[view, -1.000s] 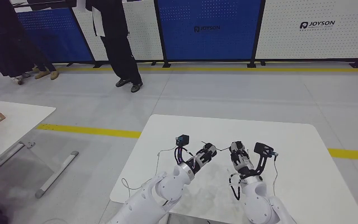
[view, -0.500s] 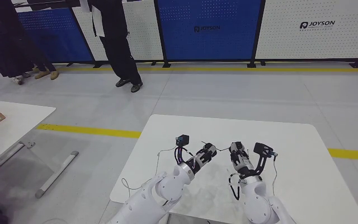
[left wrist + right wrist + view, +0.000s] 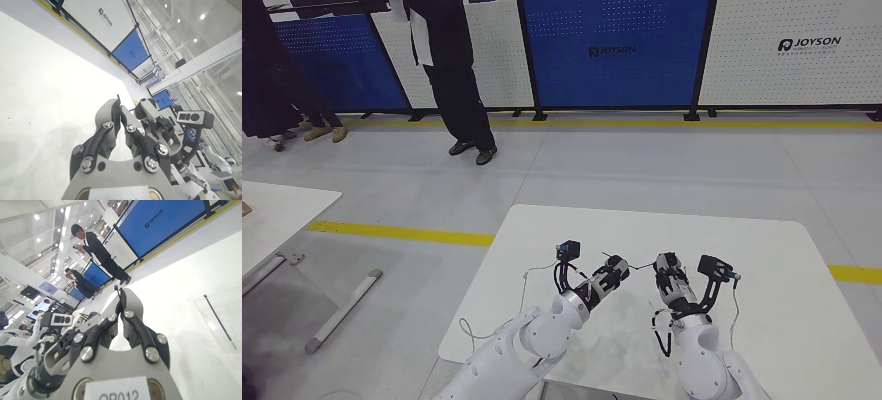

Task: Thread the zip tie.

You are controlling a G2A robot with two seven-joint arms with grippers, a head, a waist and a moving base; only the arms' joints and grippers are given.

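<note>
2 zip ties, 2 grippers. Right gripper point(image 3: 120, 298) is clenched on the zip tie point(image 3: 115, 287): head pokes up past the fingertips, strap mostly hidden btwn the pads. Left gripper point(image 3: 119, 106) is also clamped tight, w/ a thin black sliver of the tie sticking out at its tips. From the top it's only a hairline btwn both grippers, above the table point(image 3: 762, 250). Can't tell if tail is through head. 2nd zip tie point(image 3: 219, 322) lies flat on a clear sheet point(image 3: 232, 313), apart from both grippers; sheet is cut off at view's edge.
</note>
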